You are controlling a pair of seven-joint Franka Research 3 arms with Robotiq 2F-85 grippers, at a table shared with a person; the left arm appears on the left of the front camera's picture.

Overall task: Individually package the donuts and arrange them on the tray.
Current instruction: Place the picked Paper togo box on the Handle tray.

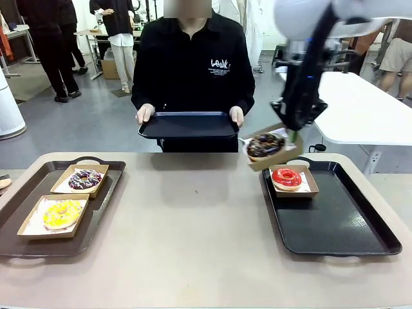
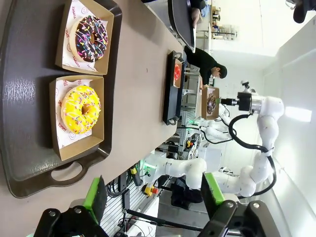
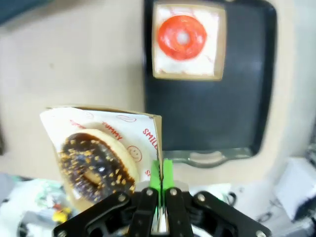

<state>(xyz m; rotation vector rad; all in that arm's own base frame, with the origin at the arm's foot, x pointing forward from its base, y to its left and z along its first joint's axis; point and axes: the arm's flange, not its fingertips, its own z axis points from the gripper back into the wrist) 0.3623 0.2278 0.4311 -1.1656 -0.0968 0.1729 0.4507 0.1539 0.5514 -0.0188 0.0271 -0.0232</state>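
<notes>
My right gripper (image 1: 294, 134) (image 3: 161, 182) is shut on the rim of a cardboard box (image 3: 148, 123) that hangs tilted above the table's right part, by the black tray's left side. In the box lies the dark chocolate donut (image 1: 264, 145) (image 3: 94, 165). The red donut (image 1: 286, 177) (image 3: 182, 35) sits boxed at the black tray's far left corner. On the brown tray (image 1: 106, 199) at the left rest the sprinkled donut (image 1: 84, 179) (image 2: 91, 38) and the yellow donut (image 1: 62, 214) (image 2: 80, 109), each in its box. My left gripper (image 2: 154, 197) is open, off that tray's end.
A person at the far side holds a second black tray (image 1: 188, 125) with both hands above the table edge. The black tray's near part (image 3: 212, 113) is bare. A white table (image 1: 360, 109) stands at the back right, and people stand farther off.
</notes>
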